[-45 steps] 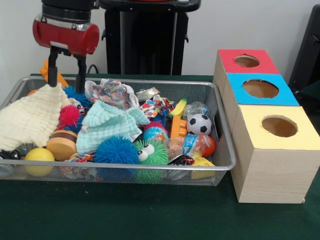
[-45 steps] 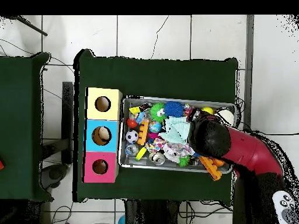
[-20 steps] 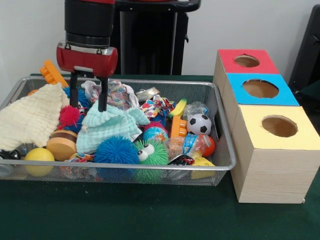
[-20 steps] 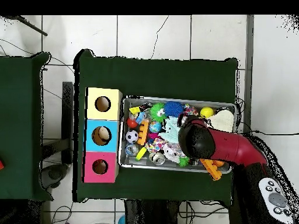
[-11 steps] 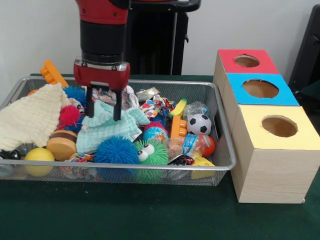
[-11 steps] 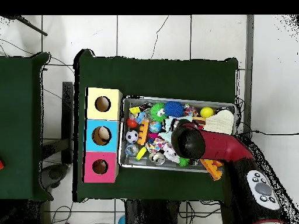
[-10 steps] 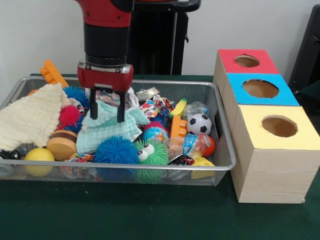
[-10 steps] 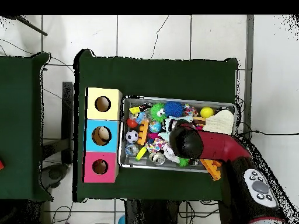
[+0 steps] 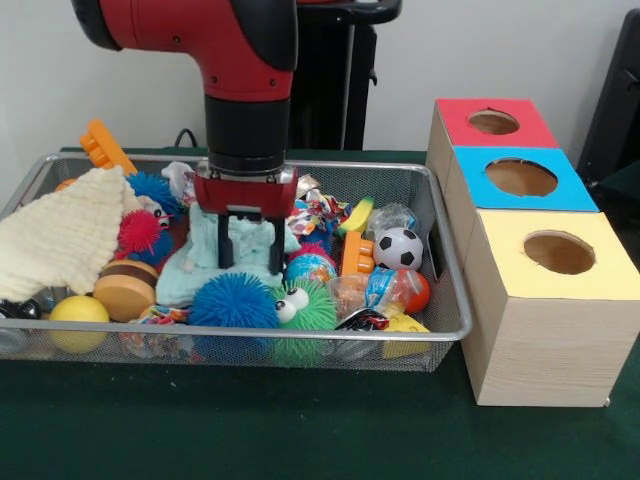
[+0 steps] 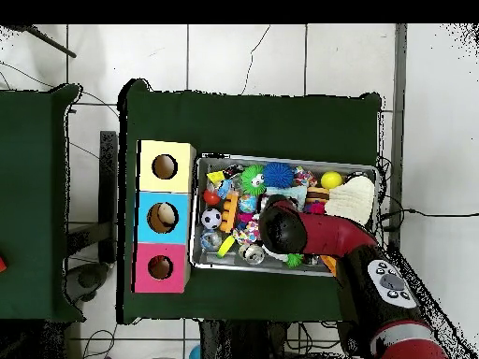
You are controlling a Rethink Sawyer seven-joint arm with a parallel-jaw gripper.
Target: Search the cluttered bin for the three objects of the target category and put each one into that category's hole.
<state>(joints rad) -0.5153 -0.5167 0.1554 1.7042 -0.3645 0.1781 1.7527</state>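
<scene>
Green table (image 9: 300,440) carries a wire bin (image 9: 452,300) at frame left and centre. Gripper (image 9: 249,262) stands at bin centre, fingers spread, straddling the mint cloth (image 9: 190,265). Cream cloth (image 9: 55,240) lies at far left. Three-hole box (image 9: 530,250) sits at right.

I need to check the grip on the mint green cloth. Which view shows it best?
The front view: the mint green cloth lies bunched in the bin under the gripper, whose open fingers straddle a fold. In the overhead view the arm covers most of it; only a pale edge shows.
</scene>
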